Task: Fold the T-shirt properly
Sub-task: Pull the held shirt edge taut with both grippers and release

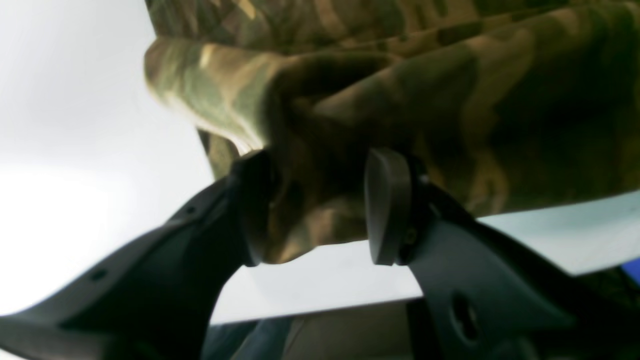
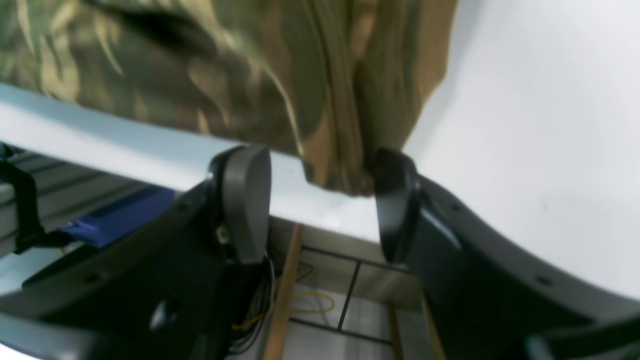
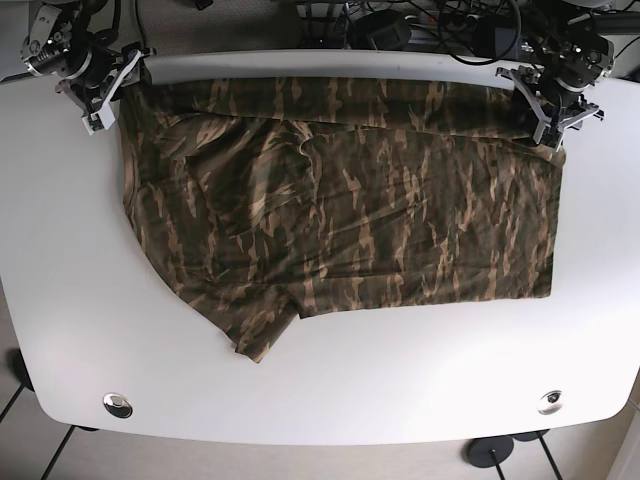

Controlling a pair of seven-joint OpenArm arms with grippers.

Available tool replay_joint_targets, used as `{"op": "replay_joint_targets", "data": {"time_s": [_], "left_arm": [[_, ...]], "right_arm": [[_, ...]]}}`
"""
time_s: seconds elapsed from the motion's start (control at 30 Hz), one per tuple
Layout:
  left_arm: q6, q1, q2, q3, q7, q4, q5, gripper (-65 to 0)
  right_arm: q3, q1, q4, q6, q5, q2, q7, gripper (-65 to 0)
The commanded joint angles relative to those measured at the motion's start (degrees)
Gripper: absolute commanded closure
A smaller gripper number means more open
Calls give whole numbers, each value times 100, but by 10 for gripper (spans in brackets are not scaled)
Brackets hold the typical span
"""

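The camouflage T-shirt (image 3: 350,210) lies spread on the white table (image 3: 320,390), its long edge along the far side and a sleeve pointing to the near left. My left gripper (image 3: 548,115) is at the shirt's far right corner. In the left wrist view the left gripper (image 1: 315,200) is open, with a bunch of the shirt (image 1: 450,100) between the jaws. My right gripper (image 3: 100,100) is at the far left corner. In the right wrist view the right gripper (image 2: 320,195) is open, and a hanging corner of the shirt (image 2: 250,75) reaches down beside one finger (image 2: 395,200).
Both grippers sit at the table's far edge. Cables and equipment (image 3: 420,25) crowd the space behind it. Two round metal fittings (image 3: 117,404) (image 3: 549,401) sit near the front corners. Bare table runs along the front and both sides of the shirt.
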Motion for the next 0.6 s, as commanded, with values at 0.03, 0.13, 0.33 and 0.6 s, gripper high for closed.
{"op": "replay_joint_targets", "data": {"time_s": [0.03,0.13,0.33,0.6], "left_arm": [[18,16,104,-216,-361,-60,56,-262],[18,-46,148,-620,-431,-350,38,-261],[18,-177,121,-1341,-414,-148,-393,-164],[18,-195,-98,-1350,-422,-1132,-261,-164]], "right_arm": [[43,16,-75,8,56,-5,72,-319],[16,34,-497,8,47,-5,344,-315],[7,78,-884,8,-59,189,582,-38],[25,113,-875,8,-59,277,582,-27]]}}
